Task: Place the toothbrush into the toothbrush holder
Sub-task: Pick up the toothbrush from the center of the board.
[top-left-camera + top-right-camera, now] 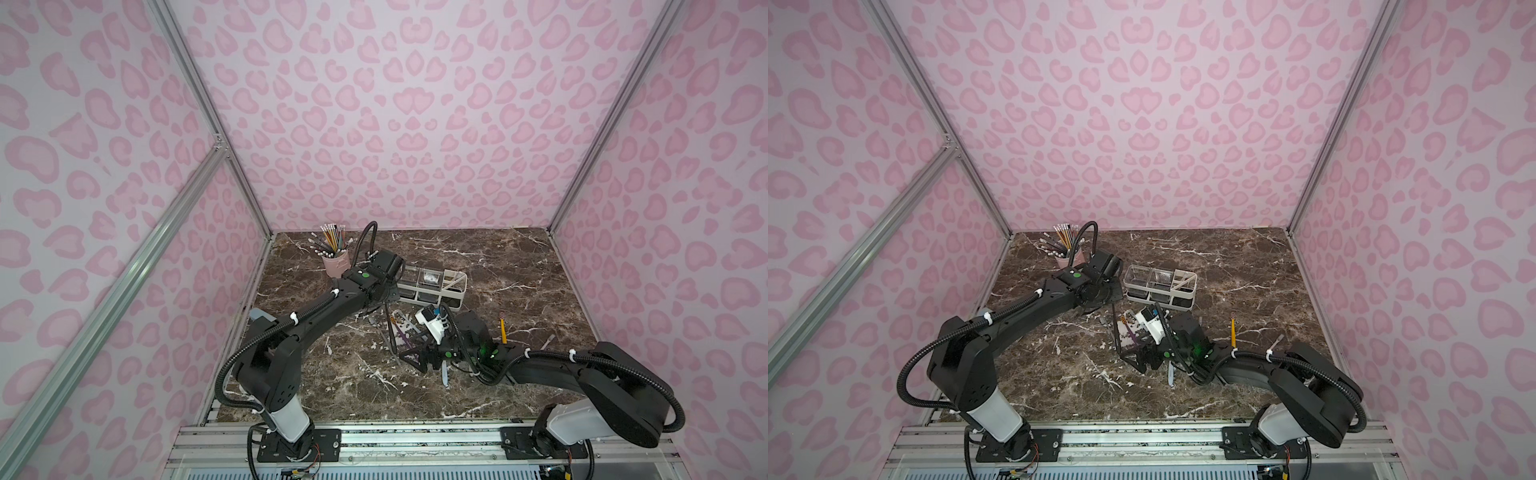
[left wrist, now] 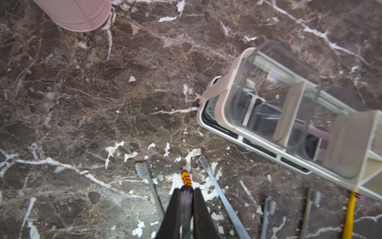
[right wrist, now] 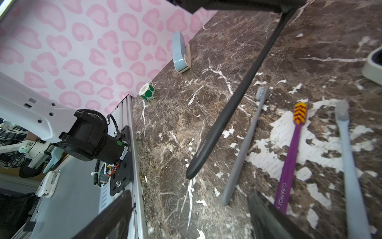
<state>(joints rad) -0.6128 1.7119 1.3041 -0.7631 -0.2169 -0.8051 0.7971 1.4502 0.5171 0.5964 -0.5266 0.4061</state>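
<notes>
My left gripper (image 2: pixel 186 189) is shut on the bristle end of a black toothbrush (image 3: pixel 233 99), just left of the toothbrush holder's near end. The handle hangs down and slants toward the table in both top views (image 1: pixel 390 332) (image 1: pixel 1118 332). The white toothbrush holder (image 1: pixel 453 286) (image 1: pixel 1183 291) (image 2: pixel 227 99), with two clear boxes, stands mid-table. My right gripper (image 3: pixel 190 215) (image 1: pixel 409 353) is open low over the table. The handle's free end hovers just beyond its fingertips, and nothing lies between the jaws.
Loose toothbrushes lie on the marble: purple (image 3: pixel 291 157), grey (image 3: pixel 246 140), light blue (image 3: pixel 349 165) and yellow (image 1: pixel 503 330). A pink pencil cup (image 1: pixel 336 264) stands at the back left. A blue-white object (image 3: pixel 180 53) and a green sticker roll (image 3: pixel 147 91) sit by the left wall.
</notes>
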